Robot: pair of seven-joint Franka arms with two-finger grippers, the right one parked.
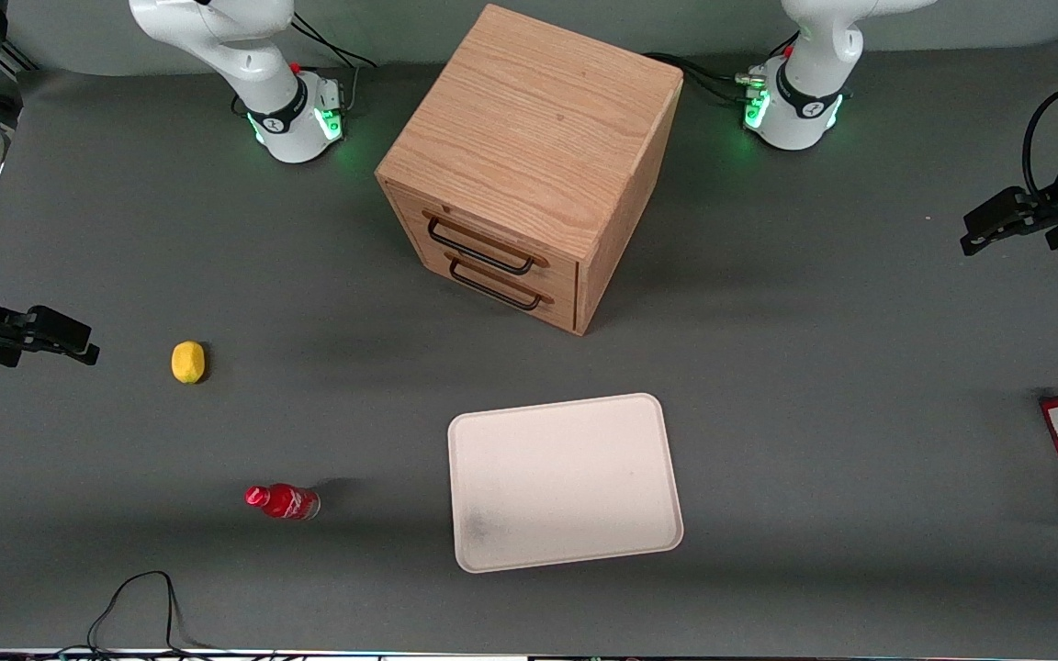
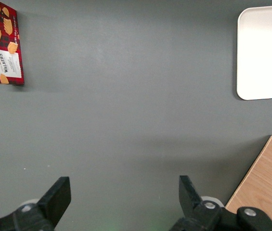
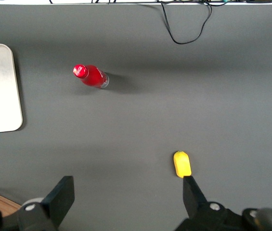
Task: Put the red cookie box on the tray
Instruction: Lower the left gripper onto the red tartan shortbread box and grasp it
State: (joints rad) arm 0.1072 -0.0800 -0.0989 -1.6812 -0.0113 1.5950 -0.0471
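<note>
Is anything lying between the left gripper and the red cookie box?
No. The left wrist view shows only bare grey table between the open gripper and the red cookie box; the tray lies off to the side.

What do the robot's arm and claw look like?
The working arm is smooth and white, with a round base glowing green and black cables plugged in. Its claw, up toward the working arm's end of the table, is black with two flat, wedge-shaped fingers, spread wide open, fixed on with silver screws.
</note>
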